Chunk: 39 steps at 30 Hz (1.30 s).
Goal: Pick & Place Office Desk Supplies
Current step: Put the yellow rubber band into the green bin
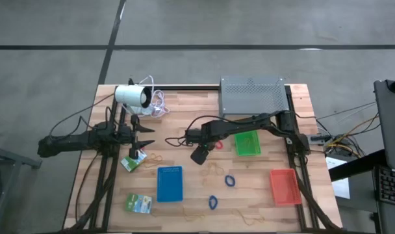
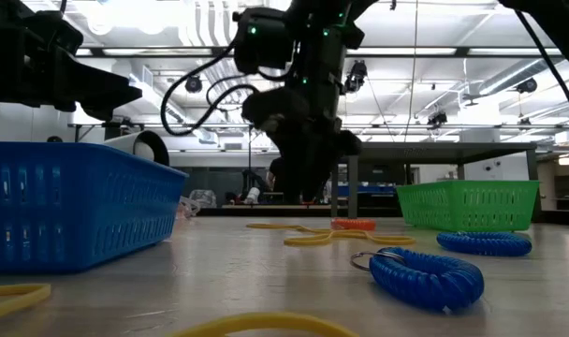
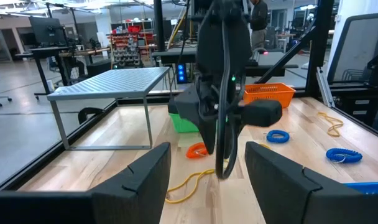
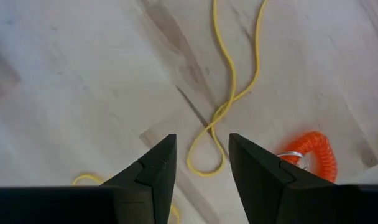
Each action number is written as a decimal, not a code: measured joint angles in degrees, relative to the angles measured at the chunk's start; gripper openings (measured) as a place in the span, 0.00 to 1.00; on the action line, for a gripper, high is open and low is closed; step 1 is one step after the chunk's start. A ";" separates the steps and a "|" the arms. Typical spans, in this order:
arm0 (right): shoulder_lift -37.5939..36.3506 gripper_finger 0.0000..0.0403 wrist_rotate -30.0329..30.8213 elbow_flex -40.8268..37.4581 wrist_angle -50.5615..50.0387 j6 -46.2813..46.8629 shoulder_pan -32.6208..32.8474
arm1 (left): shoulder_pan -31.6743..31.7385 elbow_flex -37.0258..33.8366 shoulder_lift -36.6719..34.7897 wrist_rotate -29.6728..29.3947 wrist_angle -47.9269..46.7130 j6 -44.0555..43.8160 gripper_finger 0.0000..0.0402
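Observation:
My right gripper (image 4: 201, 158) is open and points down just above the table, near its middle (image 1: 187, 137). A thin yellow rubber band (image 4: 229, 93) lies flat under it, with its looped end (image 4: 204, 163) between the fingertips. A small orange-red coil loop (image 4: 308, 157) lies beside it and also shows in the low view (image 2: 353, 224). My left gripper (image 3: 206, 168) is open and empty at the table's left (image 1: 145, 134), facing the right gripper. Two green-and-white packets (image 1: 134, 161) (image 1: 138, 203), two blue loops (image 1: 230, 181) (image 1: 213, 202) and more yellow bands (image 1: 217, 170) lie flat on the table.
A blue tray (image 1: 169, 183) stands near the front, a green tray (image 1: 247, 143) right of centre and a red tray (image 1: 284, 186) at the front right. The grey perforated stand (image 1: 253, 95) is at the back, and the white cylinder with its cable (image 1: 132, 96) at the back left.

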 joint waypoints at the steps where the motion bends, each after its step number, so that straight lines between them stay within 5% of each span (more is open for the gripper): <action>1: 0.10 0.34 0.02 -0.16 0.01 0.18 -0.02 | -0.01 -0.01 0.00 -0.01 0.00 -0.02 0.53; 23: 0.12 0.33 -0.11 -6.80 8.24 1.74 0.00 | -0.01 -0.01 0.00 -0.01 0.00 -0.02 0.53; 39: -0.14 0.19 0.28 -9.63 11.56 1.66 -0.09 | 0.01 -0.01 0.00 -0.01 0.00 0.01 0.53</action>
